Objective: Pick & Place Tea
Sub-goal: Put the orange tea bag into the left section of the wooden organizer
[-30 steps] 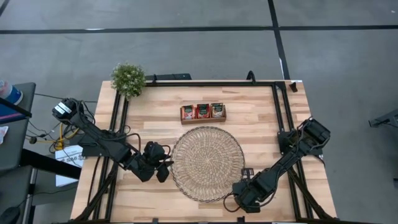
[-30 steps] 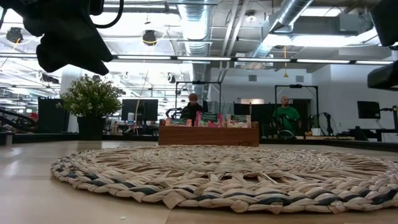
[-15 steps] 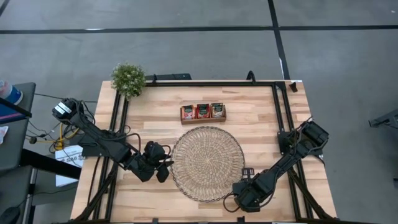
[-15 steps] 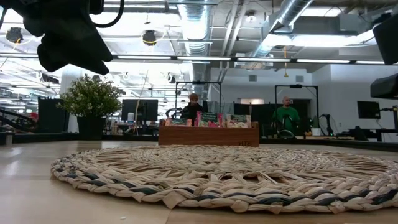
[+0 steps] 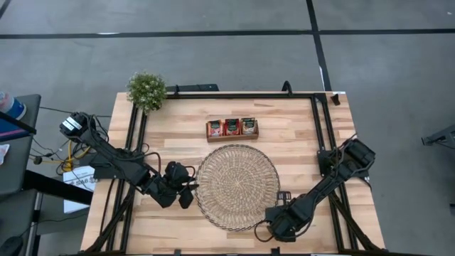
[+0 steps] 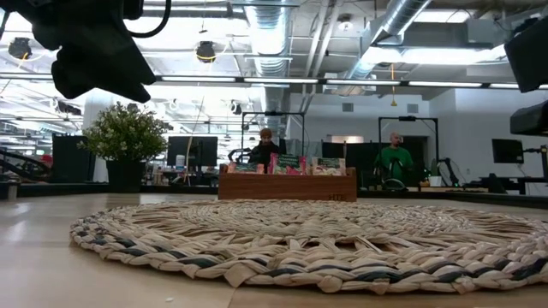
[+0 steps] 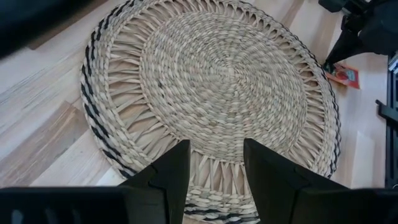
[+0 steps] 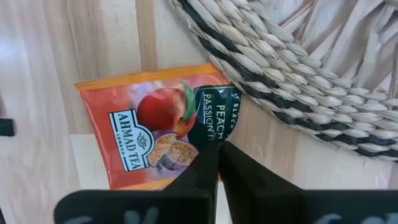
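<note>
Wood: pale plank table (image 5: 298, 128) carrying everything, framed by black rails.
Mat: large round woven straw mat (image 5: 237, 186) with a dark-striped rim, lying flat at the table's middle, nothing on it.
Tray: small brown wooden compartment tray (image 5: 232, 128) just beyond the mat's far edge, standing sachets in each of its three compartments.
Tea: one flat square red-orange tea sachet with a dark green band (image 8: 158, 124) lies on the bare wood just outside the mat's rim, on the near right side of the table; its green end points toward the mat.
Right gripper (image 8: 216, 163): down low at that sachet, its two dark fingers pinched together on the green-band end of the packet. The packet lies flat on the table.
Left gripper (image 7: 214, 163): hovering beside the mat's left edge, fingers spread apart with nothing between them, looking across the mat toward the other arm.
Plant: small green potted plant (image 5: 146, 89) at the far left corner of the table.
Room: two people (image 6: 265, 145) seated far behind the table, among screens.
</note>
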You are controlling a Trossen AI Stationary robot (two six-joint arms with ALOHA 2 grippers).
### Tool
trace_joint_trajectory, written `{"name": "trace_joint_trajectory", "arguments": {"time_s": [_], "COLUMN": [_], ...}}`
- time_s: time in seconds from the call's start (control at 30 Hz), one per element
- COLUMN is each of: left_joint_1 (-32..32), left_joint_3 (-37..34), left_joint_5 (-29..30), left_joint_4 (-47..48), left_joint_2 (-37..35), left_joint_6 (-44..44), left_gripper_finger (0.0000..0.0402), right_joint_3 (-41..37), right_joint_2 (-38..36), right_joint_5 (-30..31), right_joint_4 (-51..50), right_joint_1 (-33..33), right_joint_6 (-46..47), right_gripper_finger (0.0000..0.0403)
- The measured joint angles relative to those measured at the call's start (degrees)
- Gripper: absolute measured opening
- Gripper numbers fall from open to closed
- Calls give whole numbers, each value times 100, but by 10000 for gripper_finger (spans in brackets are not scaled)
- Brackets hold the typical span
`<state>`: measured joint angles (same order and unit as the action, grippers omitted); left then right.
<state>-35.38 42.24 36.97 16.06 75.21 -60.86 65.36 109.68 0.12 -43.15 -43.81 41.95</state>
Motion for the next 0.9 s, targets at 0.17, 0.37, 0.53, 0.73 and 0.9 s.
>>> {"name": "trace_joint_trajectory", "arguments": {"time_s": [0.17, 0.37, 0.53, 0.73, 0.9], "left_joint_1": [0, 0, 16, 177, 467], "left_joint_3": [2, 2, 2, 2, 2], "left_joint_5": [0, 0, 0, 0, -81], "left_joint_4": [-250, -942, -1520, -2204, -2867], "left_joint_2": [1, 1, 1, 1, 1], "left_joint_6": [36, 527, 866, 1290, 1542], "left_gripper_finger": [142, 142, 142, 142, 142], "right_joint_3": [306, 1135, 2024, 3005, 3497], "right_joint_2": [40, 47, 42, 27, 23], "right_joint_5": [-42, -64, 161, 1186, 2184], "right_joint_4": [-649, -1905, -2929, -3926, -4200], "right_joint_1": [-61, -206, -309, -154, 254], "right_joint_6": [-21, -94, -138, -94, -270], "right_gripper_finger": [3, 1, 0, 0, 0]}}
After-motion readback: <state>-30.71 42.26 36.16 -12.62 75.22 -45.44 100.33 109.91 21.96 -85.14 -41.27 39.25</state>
